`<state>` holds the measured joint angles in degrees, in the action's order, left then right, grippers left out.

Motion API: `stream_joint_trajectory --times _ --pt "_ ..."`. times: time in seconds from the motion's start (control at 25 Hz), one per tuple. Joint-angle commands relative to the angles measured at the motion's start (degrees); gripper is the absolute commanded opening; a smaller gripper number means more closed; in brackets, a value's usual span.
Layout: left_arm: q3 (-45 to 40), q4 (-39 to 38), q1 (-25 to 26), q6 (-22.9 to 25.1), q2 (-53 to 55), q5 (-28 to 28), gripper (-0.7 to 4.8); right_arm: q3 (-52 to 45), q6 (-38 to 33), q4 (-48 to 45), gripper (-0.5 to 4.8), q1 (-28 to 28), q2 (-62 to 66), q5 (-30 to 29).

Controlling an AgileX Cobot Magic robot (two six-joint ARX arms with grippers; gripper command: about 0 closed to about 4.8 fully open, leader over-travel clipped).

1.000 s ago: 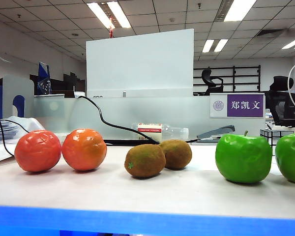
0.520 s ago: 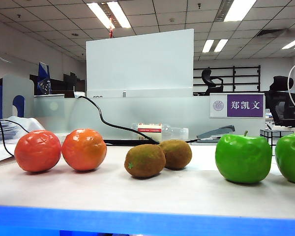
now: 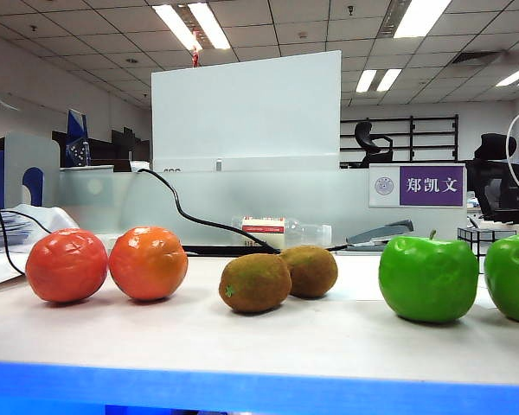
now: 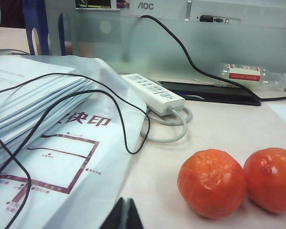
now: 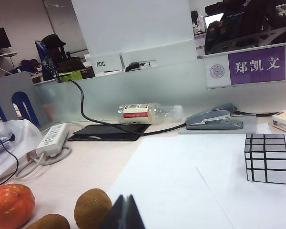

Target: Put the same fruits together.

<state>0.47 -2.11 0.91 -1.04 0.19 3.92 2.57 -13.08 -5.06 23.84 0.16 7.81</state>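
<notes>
Office tabletop (image 3: pixel 268 341): oranges (image 3: pixel 108 264), kiwis (image 3: pixel 278 277), apples (image 3: pixel 454 278) sit paired by kind, so my left fingers (image 4: pixel 122 215) and right fingers (image 5: pixel 122 213) rest pressed together, empty.

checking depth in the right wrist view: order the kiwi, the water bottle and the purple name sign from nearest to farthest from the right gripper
The right gripper, shut, hangs above the near part of the table.
1. Kiwi: below and beyond the gripper, on the bare tabletop.
2. Water bottle: lying on its side, mid-table by the frosted divider.
3. Purple name sign: mounted on the divider, farthest back.
</notes>
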Motion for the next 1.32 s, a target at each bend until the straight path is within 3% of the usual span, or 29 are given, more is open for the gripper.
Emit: stream_joint_trajectory --times 0.04,1.08,1.16,1.32 --pt "0.07 0.98 -0.11 -0.07 -0.07 0.22 -0.05 0.22 -0.20 -0.68 0.00 -0.02 -0.07 0.04" --pt "0.07 0.72 -0.13 -0.02 -0.07 0.20 -0.05 0.22 0.98 -0.61 0.00 -0.04 -0.07 0.13" --pt "0.07 0.72 -0.13 -0.02 -0.07 0.22 -0.05 0.22 4.70 2.40 0.00 -0.07 -0.07 0.20" --pt "0.07 0.72 -0.13 -0.02 -0.07 0.20 -0.05 0.20 5.44 11.37 0.00 -0.31 -0.07 1.73"
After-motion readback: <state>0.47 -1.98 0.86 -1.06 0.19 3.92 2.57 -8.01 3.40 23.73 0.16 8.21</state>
